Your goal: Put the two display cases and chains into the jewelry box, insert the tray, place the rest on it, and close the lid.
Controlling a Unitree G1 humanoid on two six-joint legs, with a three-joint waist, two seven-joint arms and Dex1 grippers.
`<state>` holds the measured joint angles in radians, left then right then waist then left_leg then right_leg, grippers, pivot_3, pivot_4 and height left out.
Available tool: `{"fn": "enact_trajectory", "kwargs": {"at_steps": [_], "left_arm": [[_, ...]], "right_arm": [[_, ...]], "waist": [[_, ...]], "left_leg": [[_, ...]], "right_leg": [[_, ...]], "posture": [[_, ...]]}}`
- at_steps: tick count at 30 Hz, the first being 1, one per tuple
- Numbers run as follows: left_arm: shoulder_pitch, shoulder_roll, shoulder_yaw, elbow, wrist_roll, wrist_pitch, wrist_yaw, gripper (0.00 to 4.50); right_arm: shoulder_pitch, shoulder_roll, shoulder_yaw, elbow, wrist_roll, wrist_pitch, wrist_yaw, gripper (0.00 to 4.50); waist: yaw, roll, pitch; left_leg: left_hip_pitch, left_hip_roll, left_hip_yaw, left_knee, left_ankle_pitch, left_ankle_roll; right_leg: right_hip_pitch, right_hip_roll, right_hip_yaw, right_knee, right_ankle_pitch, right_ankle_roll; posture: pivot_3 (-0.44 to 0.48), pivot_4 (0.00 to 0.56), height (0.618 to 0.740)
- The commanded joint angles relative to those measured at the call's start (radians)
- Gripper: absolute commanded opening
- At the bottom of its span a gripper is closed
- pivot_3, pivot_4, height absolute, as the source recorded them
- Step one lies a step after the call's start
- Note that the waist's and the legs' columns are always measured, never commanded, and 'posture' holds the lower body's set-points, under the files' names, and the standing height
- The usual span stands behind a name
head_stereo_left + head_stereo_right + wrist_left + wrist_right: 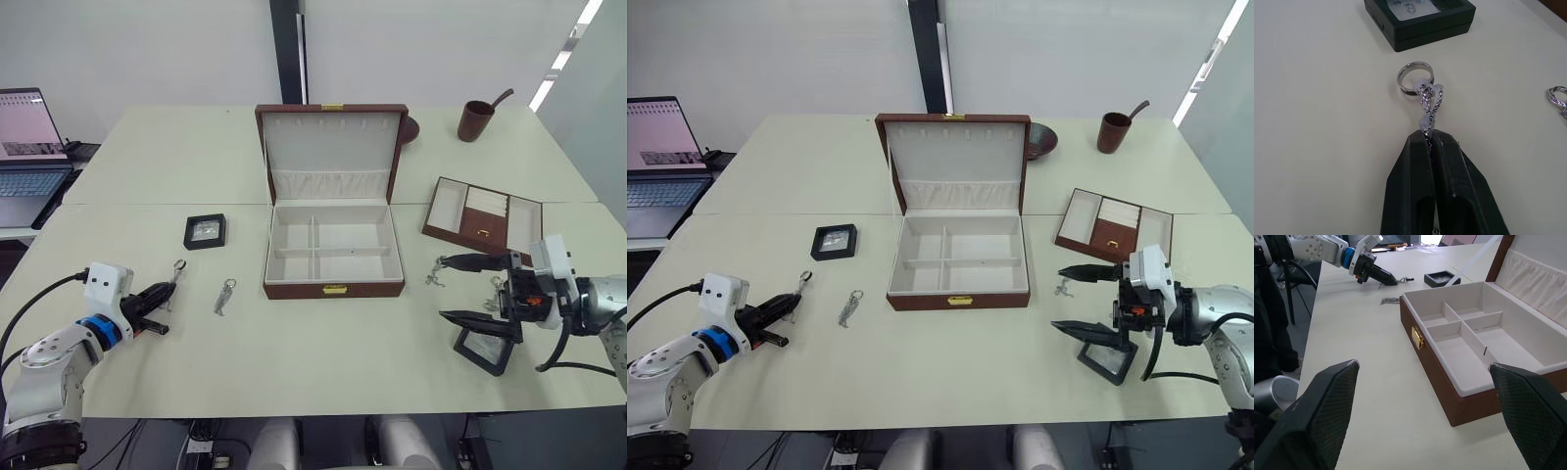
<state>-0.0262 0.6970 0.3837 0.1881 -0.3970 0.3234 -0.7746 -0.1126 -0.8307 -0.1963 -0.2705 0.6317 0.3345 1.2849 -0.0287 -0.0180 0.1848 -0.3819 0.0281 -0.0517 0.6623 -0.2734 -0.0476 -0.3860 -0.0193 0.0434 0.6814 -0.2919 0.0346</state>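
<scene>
The left end effector [1431, 139] is clamped on one chain [1428, 105] near the desk's left edge; the chain's ring [1415, 78] lies on the desk [323, 352]. The right end effector [480, 291] stands wide apart above a display case [487, 351] near the right edge. The jewelry box [333, 257] sits mid-desk, lid [331, 147] raised. Risk: the grip holds the chain partway along, so the thin links may slip free during transfer, or the hanging ring may catch the box rim.
</scene>
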Motion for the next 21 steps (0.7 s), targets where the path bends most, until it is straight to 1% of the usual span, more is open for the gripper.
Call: {"fn": "enact_trajectory", "kwargs": {"at_steps": [1,5,10,14,16,19,21], "left_arm": [[0.023,0.003,0.036,-0.144,-0.047,0.047,0.018,0.03],[0.034,0.013,0.034,-0.329,-0.087,0.135,0.060,0.03],[0.001,-0.009,0.023,-0.512,-0.156,0.244,0.136,0.03],[-0.064,-0.068,-0.035,-0.630,-0.202,0.322,0.219,0.03],[-0.118,-0.119,-0.108,-0.684,-0.209,0.350,0.265,0.03],[-0.166,-0.166,-0.151,-0.700,-0.200,0.366,0.312,0.03],[-0.193,-0.197,-0.193,-0.693,-0.167,0.357,0.348,0.03]], "right_arm": [[-0.017,-0.022,-0.036,-0.039,0.035,0.011,-0.001,4.50],[-0.027,-0.023,-0.040,-0.036,0.045,0.019,-0.011,4.50],[-0.040,-0.024,-0.034,-0.026,0.035,0.027,-0.021,4.50],[-0.045,-0.027,-0.038,-0.021,0.033,0.031,-0.033,4.50],[-0.050,-0.028,-0.041,-0.020,0.032,0.038,-0.046,4.50],[-0.050,-0.033,-0.044,-0.025,0.034,0.050,-0.056,4.50],[-0.052,-0.042,-0.047,-0.026,0.035,0.066,-0.061,4.50]], "waist": [[0.000,0.000,0.000],[0.000,0.000,0.000],[0.000,0.000,0.000],[0.000,-0.001,0.000],[0.001,-0.001,0.000],[0.002,-0.001,0.001],[0.001,-0.001,0.001]], "left_leg": [[0.000,0.000,0.000,0.000,0.000,0.000],[0.000,0.000,0.000,0.000,0.000,0.000],[0.000,0.000,0.000,0.000,0.000,0.000],[0.000,-0.001,0.000,0.000,0.000,0.000],[0.000,-0.001,0.000,0.000,0.000,0.000],[-0.001,-0.002,0.000,0.001,0.000,0.000],[0.000,-0.002,0.000,0.000,0.000,0.000]], "right_leg": [[0.000,0.000,0.000,0.000,0.000,0.000],[0.000,0.000,0.000,0.000,0.000,0.000],[0.000,0.000,0.000,0.000,0.000,0.000],[0.000,0.000,0.000,0.000,0.000,0.000],[0.000,0.000,0.000,0.000,0.000,0.000],[0.001,0.001,0.000,0.000,0.000,0.000],[0.001,0.001,0.000,-0.001,0.000,0.000]], "posture": [[0.000,0.150,0.740],[0.000,0.150,0.740],[0.000,0.150,0.740],[0.000,0.150,0.740],[0.000,0.150,0.740],[0.000,0.150,0.740],[0.000,0.150,0.740]]}}
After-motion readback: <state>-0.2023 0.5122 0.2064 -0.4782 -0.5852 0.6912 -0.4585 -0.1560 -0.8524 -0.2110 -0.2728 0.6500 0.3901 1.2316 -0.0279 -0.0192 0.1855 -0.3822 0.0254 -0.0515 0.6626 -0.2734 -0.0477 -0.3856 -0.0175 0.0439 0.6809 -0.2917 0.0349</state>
